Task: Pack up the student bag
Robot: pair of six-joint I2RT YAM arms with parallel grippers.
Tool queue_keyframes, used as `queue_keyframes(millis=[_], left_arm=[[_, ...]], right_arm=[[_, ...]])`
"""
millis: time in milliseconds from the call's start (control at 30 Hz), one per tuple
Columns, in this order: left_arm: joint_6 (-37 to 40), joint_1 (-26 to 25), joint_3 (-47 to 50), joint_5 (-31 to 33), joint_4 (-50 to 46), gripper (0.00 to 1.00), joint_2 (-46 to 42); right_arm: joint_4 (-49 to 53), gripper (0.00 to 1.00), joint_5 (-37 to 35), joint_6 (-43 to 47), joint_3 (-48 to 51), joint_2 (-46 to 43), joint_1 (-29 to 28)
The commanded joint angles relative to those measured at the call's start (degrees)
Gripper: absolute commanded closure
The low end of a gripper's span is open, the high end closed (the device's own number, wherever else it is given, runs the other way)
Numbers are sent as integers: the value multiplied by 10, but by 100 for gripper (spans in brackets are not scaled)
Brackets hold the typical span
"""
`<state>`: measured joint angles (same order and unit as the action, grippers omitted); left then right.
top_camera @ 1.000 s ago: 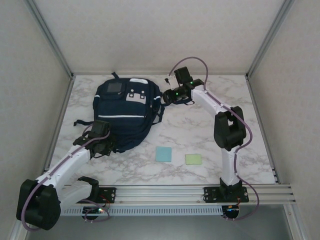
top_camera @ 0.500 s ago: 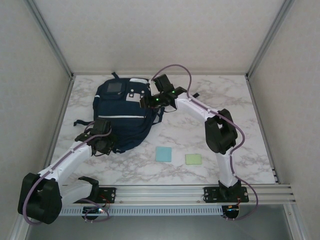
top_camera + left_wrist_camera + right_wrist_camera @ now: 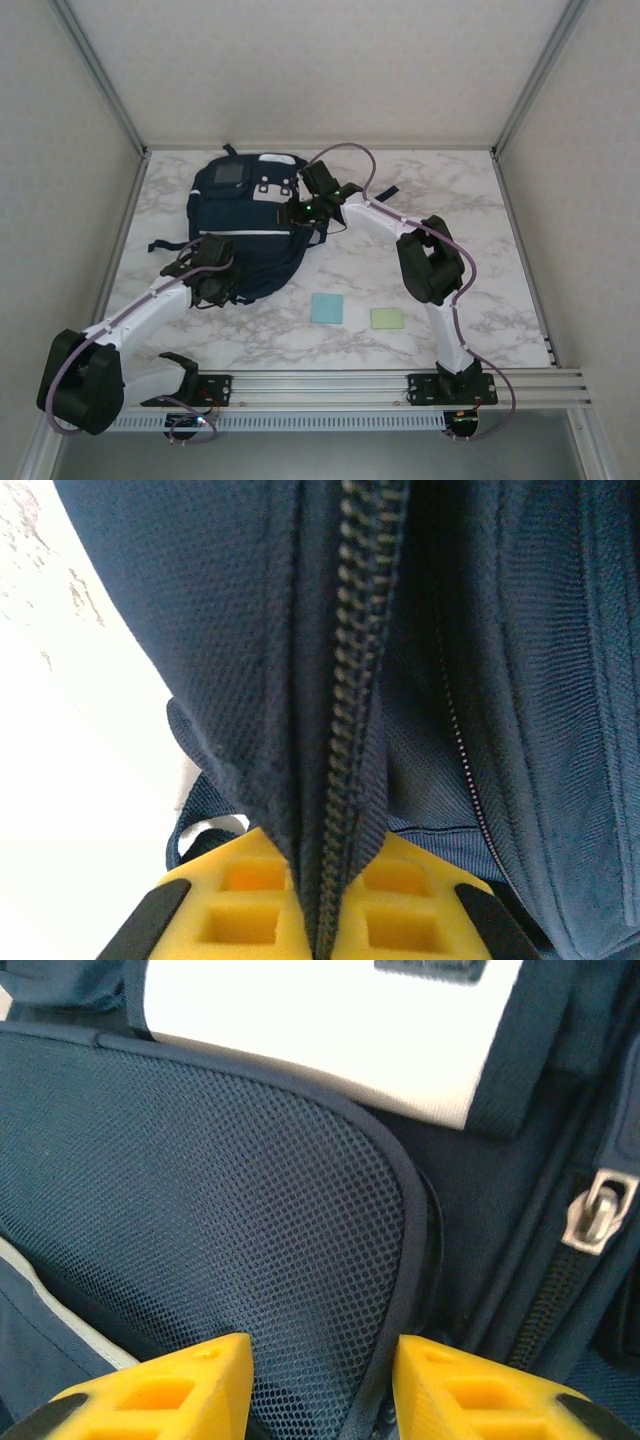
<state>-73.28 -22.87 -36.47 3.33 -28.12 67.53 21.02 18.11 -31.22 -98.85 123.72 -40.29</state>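
Observation:
The student bag (image 3: 245, 215), dark navy with white stripes and a grey patch, lies at the table's back left. My left gripper (image 3: 213, 287) is at the bag's near left edge. In the left wrist view its yellow pads (image 3: 240, 900) are shut on a fold of the bag (image 3: 480, 630) carrying the zipper (image 3: 345, 730). My right gripper (image 3: 298, 212) is over the bag's right side. It is open, its yellow fingertips (image 3: 205, 1380) straddling the piped edge of a mesh pocket (image 3: 230, 1200). A metal zipper pull (image 3: 595, 1210) hangs to the right of them.
A blue square pad (image 3: 326, 308) and a green one (image 3: 386, 318) lie flat on the marble table (image 3: 480, 260) in front of the bag. Dark straps (image 3: 165, 245) trail off the bag's left. Walls enclose three sides.
My right gripper has swung left from beside the bag onto its right side. The left gripper has shifted slightly right, still clamped on the bag.

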Motion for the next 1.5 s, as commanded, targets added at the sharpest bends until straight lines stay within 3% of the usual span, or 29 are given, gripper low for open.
queue_keyframes(millis=[0,367,633,867,1233,1467], left_arm=[[-11,-18,-43,25,115,100,22],[-4,-60,-113,22,152,100,108],[15,-59,-109,48,117,100,74],[20,-59,-84,48,84,100,47],[8,-64,-53,35,79,100,33],[3,-64,-51,31,103,100,47]], right_arm=[[-3,60,29,-44,52,-37,-22],[-73,62,113,-139,175,-139,-45],[48,59,-4,-14,147,-184,-13],[60,53,-36,54,68,-128,33],[43,53,-35,13,-96,38,44],[45,54,-3,8,-88,50,29]])
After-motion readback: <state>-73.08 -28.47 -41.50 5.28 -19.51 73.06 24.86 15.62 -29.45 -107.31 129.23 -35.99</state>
